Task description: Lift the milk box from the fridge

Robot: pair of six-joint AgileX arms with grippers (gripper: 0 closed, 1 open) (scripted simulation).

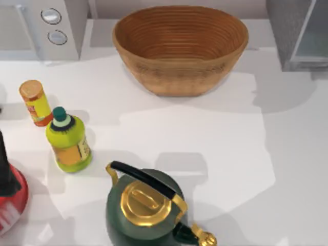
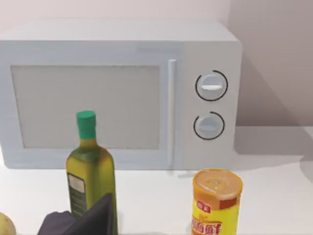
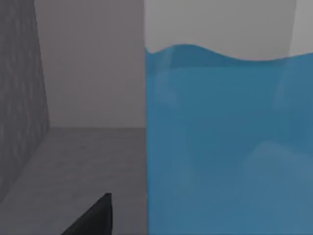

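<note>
Seen from the right wrist camera, the right pincer (image 3: 93,215) sits inside the fridge (image 3: 29,98), a dark finger tip showing low on the grey shelf just beside the milk box (image 3: 225,147). Whether it is open or gripping the carton cannot be told. The box stands upright, long axis vertical, its blue face and white drip edge square to the camera, gable out of sight above. The step in hand looks like the final approach or grasp; next calls for a firm squeeze on the carton's sides, then a straight lift clear of the shelf.

In the top view the fridge (image 1: 287,36) stands at the surface's far right corner.

The left pincer (image 2: 78,220) hangs parked near an olive oil bottle (image 2: 90,186), facing the microwave (image 2: 117,93), fingers unreadable.
</note>
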